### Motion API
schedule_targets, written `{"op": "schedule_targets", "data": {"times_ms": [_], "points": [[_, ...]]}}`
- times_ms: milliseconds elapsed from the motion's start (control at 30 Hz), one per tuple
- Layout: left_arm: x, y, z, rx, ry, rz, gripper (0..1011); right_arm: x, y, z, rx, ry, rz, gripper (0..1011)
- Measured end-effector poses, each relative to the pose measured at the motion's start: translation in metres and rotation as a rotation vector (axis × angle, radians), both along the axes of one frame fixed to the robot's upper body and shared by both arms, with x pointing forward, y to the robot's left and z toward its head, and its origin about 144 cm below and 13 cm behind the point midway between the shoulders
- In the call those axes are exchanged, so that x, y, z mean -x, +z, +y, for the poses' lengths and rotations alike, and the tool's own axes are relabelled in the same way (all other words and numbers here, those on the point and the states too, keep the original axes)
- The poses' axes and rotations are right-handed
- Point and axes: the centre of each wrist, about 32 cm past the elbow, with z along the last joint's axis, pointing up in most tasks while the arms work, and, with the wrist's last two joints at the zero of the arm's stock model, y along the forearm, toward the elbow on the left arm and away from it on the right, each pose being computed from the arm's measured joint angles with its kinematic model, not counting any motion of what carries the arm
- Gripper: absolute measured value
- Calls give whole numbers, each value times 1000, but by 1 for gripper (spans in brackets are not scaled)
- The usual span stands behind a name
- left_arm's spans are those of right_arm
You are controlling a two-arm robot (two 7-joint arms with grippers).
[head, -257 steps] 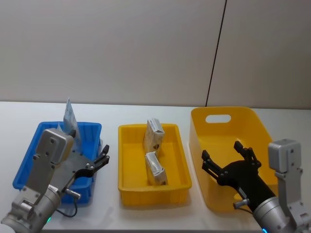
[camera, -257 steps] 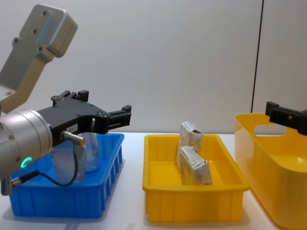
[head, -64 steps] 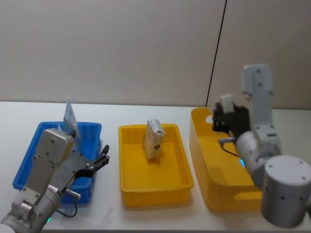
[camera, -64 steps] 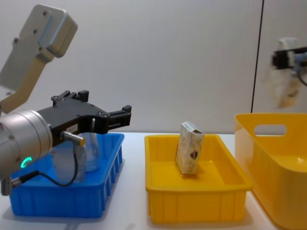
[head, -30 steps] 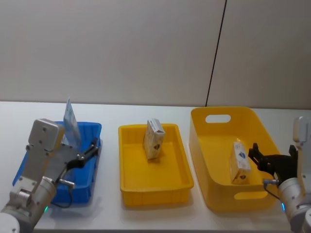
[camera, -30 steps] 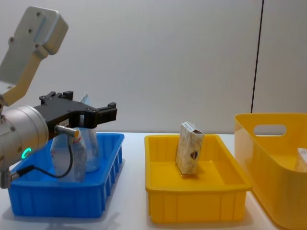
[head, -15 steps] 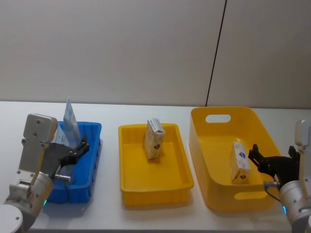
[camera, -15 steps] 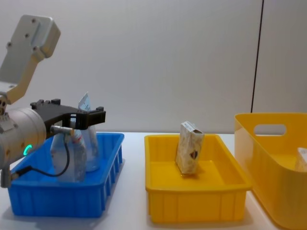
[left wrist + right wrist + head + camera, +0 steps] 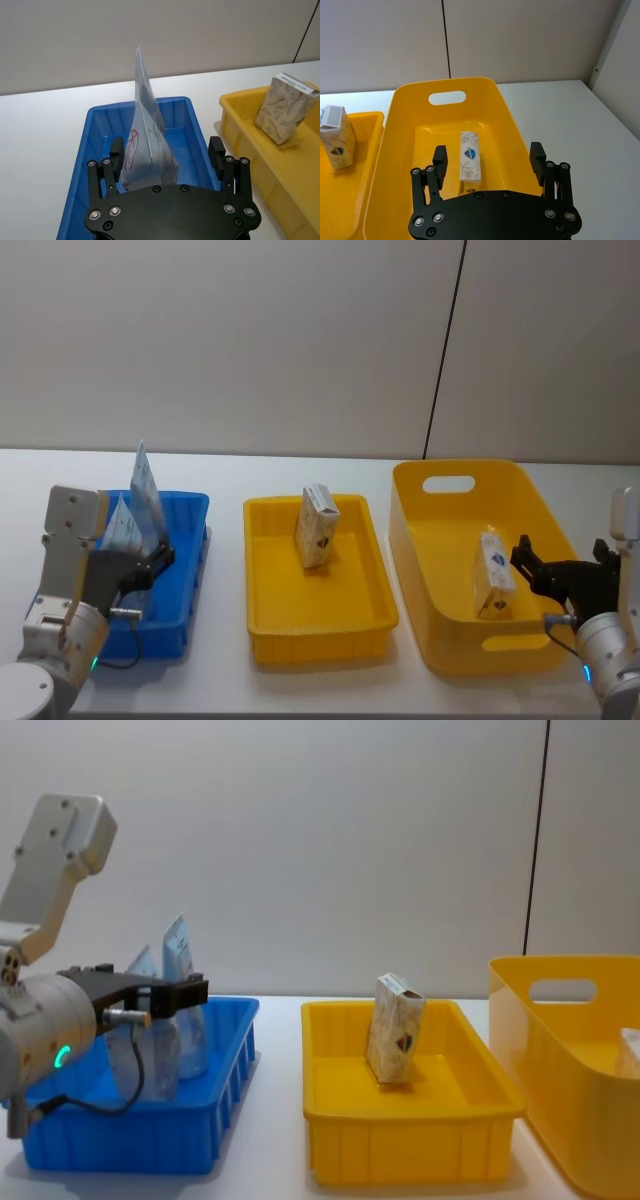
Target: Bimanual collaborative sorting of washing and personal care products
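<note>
Two pale squeeze tubes (image 9: 146, 492) stand upright in the blue bin (image 9: 190, 503). My left gripper (image 9: 166, 151) is open at the bin's near side, its fingers (image 9: 116, 150) either side of the taller tube (image 9: 146, 131) with a gap. In the chest view the left gripper (image 9: 186, 990) hangs level with the tubes (image 9: 178, 952). One beige carton (image 9: 317, 526) leans in the middle yellow tray (image 9: 290, 592). Another carton (image 9: 470, 161) lies in the deep yellow bin (image 9: 400, 150). My right gripper (image 9: 488, 154) is open above that bin's near edge, holding nothing.
The three containers stand in a row on the white table (image 9: 230, 480): blue bin left, shallow yellow tray (image 9: 400, 1155) in the middle, deep yellow bin (image 9: 449, 466) with a handle cut-out on the right. A grey wall closes off the back.
My right gripper carried one carton from the middle tray into the deep yellow bin, let go and pulled back. Over the last second my left gripper drew back and sank toward the blue bin.
</note>
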Motion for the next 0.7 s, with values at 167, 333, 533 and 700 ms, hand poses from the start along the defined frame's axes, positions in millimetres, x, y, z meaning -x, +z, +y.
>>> {"op": "schedule_targets", "data": {"times_ms": [167, 333, 533, 700], "points": [[-4, -6, -1, 10, 14, 21, 1001, 1, 1, 1, -2, 2, -4, 1004], [-9, -10, -3, 18, 20, 32, 1001, 2, 2, 1, -3, 4, -7, 1004], [-17, -16, -6, 30, 25, 40, 1001, 3, 3, 2, -2, 5, -10, 1004], [-23, -19, -9, 38, 26, 42, 967, 4, 4, 2, -2, 5, -11, 1004]]}}
